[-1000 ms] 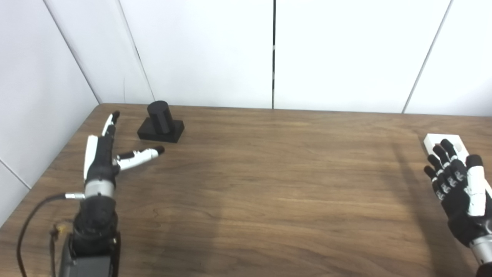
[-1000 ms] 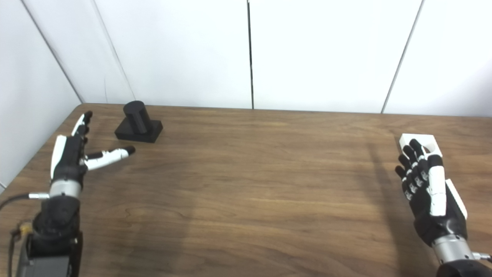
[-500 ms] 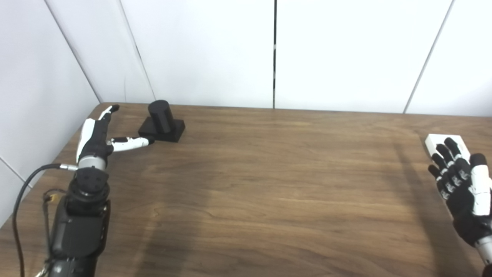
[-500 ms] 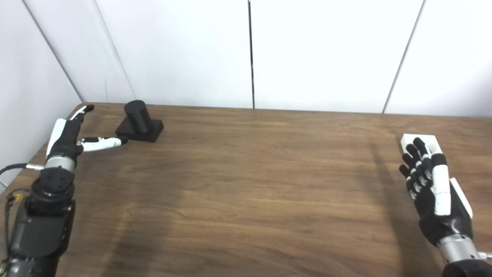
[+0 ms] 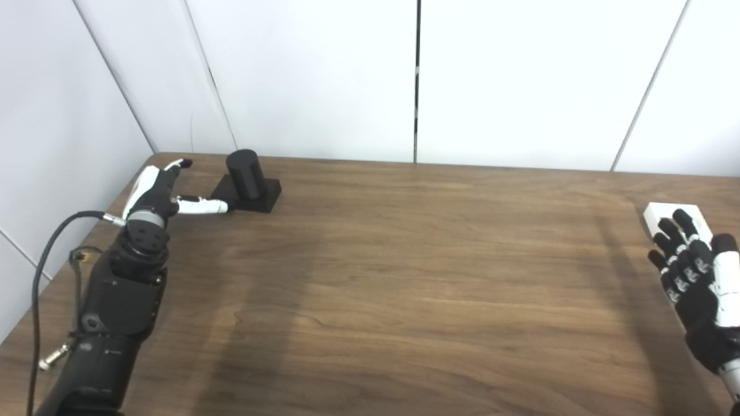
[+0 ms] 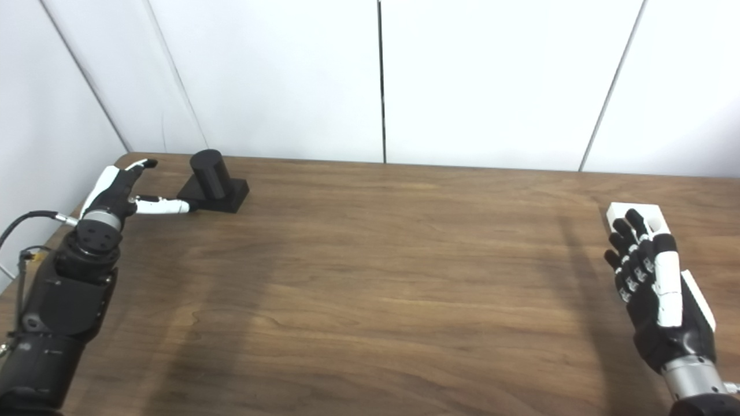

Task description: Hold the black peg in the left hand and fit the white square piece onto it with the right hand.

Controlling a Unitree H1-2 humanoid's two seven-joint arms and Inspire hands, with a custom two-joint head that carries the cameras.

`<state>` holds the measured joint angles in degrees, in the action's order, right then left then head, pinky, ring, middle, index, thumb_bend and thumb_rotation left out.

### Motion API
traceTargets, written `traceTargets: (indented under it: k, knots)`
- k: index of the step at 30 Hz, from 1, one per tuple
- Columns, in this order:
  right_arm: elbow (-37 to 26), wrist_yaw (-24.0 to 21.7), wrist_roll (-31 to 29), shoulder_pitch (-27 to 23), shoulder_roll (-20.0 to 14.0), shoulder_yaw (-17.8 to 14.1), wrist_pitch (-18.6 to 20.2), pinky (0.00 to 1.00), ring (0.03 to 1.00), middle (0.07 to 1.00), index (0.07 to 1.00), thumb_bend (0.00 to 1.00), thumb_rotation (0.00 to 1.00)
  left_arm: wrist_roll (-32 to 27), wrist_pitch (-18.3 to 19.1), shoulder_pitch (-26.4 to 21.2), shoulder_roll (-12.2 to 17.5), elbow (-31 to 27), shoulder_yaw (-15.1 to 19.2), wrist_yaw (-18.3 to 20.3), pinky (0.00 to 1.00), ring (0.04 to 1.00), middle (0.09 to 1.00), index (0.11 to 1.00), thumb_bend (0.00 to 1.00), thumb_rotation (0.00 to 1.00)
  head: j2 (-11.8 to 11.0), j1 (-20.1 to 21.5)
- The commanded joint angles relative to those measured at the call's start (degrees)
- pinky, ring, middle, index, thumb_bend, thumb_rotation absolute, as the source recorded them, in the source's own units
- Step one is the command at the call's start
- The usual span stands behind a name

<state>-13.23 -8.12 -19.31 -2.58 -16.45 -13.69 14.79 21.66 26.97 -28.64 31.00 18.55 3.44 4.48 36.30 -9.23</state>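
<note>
Now both robot hands reach for their parts, neither one grasping yet.

At upper left of the frame the left robot hand (image 5: 155,190) is spread and empty, its thumb tip seemingly touching the base of the black peg (image 5: 245,172), upright on the desk (image 5: 404,277). At far right the right robot hand (image 6: 650,283) hovers, unclenched, over the white square piece (image 6: 640,212), hiding its near part. A thumb nudge could slide or tip the peg away; a blind grasp might catch the piece crookedly. No writing is readable.
</note>
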Motion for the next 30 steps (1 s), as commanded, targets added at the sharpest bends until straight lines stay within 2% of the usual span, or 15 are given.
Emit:
traceTargets:
  k: [1, 9, 15, 23, 30]
  knots:
    - [-1.55, -0.81, -0.21, -1.17, -1.19, -0.12, -1.26, 1.00, 1.000, 0.992, 1.000, 0.58, 1.00, 1.08, -1.41, -4.34, 2.93, 0.88, -1.15, -0.15, 1.00, 1.000, 1.000, 0.928, 1.00, 0.17, -0.02, -0.01]
    - [-3.47, 0.06, 0.22, -0.62, -1.51, -0.58, 0.60, 1.00, 1.000, 0.993, 1.000, 0.57, 1.00, 1.67, -4.44, -8.32, 5.38, 7.43, -6.93, 2.26, 1.00, 1.000, 1.000, 0.931, 1.00, 0.09, -0.19, 0.41]
    - [-3.64, -0.23, 0.23, -0.10, -1.59, -0.71, 0.49, 1.00, 1.000, 0.985, 1.000, 0.57, 1.00, 2.54, -5.21, -9.63, 6.21, 8.73, -9.98, 3.77, 1.00, 1.000, 1.000, 0.952, 1.00, 0.10, -0.45, 0.55]
    - [-3.74, -0.19, -0.08, 0.07, -1.39, -0.77, 0.58, 1.00, 1.000, 0.985, 1.000, 0.60, 1.00, 3.27, -6.41, -10.73, 6.92, 8.51, -12.25, 5.26, 1.00, 1.000, 1.000, 0.954, 0.99, 0.08, -0.64, 0.14]
    - [-3.29, -0.54, -0.42, 0.37, -1.39, -0.83, 0.17, 1.00, 1.000, 0.981, 1.000, 0.59, 1.00, 3.78, -8.54, -11.78, 6.76, 10.48, -13.11, 5.07, 1.00, 1.000, 1.000, 0.954, 0.98, 0.08, -1.01, -0.06]
